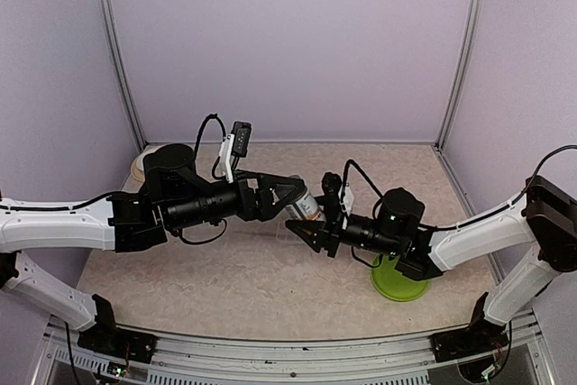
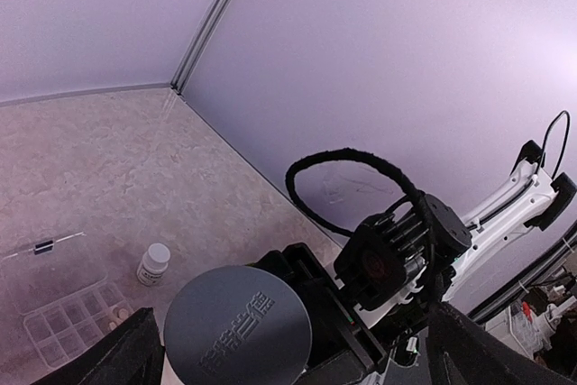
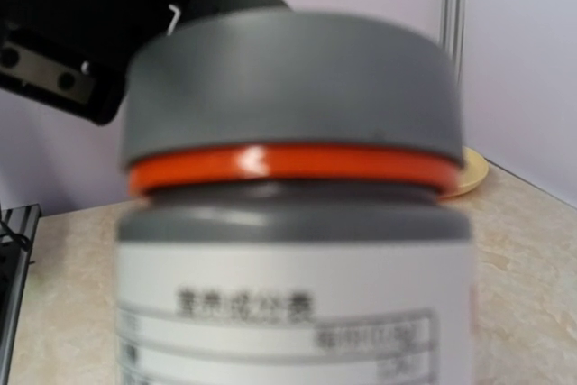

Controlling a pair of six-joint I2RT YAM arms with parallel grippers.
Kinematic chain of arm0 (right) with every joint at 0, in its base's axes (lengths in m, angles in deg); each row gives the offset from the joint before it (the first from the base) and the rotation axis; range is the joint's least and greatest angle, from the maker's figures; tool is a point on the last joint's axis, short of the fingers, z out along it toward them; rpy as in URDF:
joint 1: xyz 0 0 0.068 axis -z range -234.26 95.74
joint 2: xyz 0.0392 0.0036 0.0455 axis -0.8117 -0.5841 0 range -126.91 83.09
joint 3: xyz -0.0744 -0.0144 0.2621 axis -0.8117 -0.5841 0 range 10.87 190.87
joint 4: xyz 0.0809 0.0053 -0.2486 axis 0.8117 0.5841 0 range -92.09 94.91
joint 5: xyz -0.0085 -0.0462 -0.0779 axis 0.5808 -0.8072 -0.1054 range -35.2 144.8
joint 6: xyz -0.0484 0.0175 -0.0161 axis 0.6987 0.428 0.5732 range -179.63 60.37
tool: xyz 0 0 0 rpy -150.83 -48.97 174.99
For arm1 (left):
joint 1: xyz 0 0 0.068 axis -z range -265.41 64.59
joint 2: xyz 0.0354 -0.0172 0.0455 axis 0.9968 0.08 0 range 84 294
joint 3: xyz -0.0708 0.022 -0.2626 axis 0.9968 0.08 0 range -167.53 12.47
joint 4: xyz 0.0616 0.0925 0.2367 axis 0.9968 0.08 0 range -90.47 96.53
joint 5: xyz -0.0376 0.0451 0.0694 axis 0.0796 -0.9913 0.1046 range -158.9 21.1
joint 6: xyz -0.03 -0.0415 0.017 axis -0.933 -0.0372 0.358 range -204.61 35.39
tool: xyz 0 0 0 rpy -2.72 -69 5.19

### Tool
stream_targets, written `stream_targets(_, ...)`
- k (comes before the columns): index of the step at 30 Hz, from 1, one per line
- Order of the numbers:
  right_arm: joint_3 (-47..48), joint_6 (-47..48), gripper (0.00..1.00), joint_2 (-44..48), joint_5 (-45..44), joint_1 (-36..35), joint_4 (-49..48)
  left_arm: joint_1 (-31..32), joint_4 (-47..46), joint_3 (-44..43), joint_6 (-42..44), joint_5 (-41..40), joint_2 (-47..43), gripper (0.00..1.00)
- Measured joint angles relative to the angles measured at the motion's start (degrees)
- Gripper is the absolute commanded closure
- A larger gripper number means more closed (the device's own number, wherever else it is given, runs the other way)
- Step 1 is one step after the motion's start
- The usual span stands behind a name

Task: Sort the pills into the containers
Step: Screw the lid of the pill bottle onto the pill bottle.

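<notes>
The left fingers point(image 2: 115, 360) are spread as wide as they go and grip nothing. In the left wrist view only their dark tips show, cut off at the lower left and lower right corners. Between them sits the round grey cap point(image 2: 237, 326) of the bottle point(image 1: 309, 206), seen from above, its raised lettering too soft to read. Whether either finger touches the cap cannot be told.

The right fingers point(image 1: 305, 233) are about half closed on that bottle, holding it above the tabletop point(image 1: 234, 286) at the middle of the top view. The grip itself is mostly hidden there behind the black wrist parts. The right wrist view shows none of its own fingers. The blurred bottle fills it: grey cap, an orange ring under the cap, and a white label cut off at the bottom edge.

The compartment box point(image 2: 68, 326) lies on the tabletop at the lower left of the left wrist view, partly hidden by the finger tip. Its clear lid point(image 2: 50, 268), with a small dark mark, is raised behind it. The pills are too small to make out. A pale speck in a cell at the box's right end may be one. A small white bottle point(image 2: 153, 263) stands upright just beside the box. In the top view the box is only a faint glint under the arms.

A green dish point(image 1: 399, 281) is half hidden by the right arm. A yellowish plate point(image 1: 142, 165) shows at the far left, behind the left arm.
</notes>
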Motion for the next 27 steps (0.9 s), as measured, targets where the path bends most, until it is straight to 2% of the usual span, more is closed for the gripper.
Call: stream_targets(27,5.9,0.94,1.0,-4.17,1.53,-2.23,3.76,-0.63,-1.7,0.0,-0.17,-0.55,1.05,0.01)
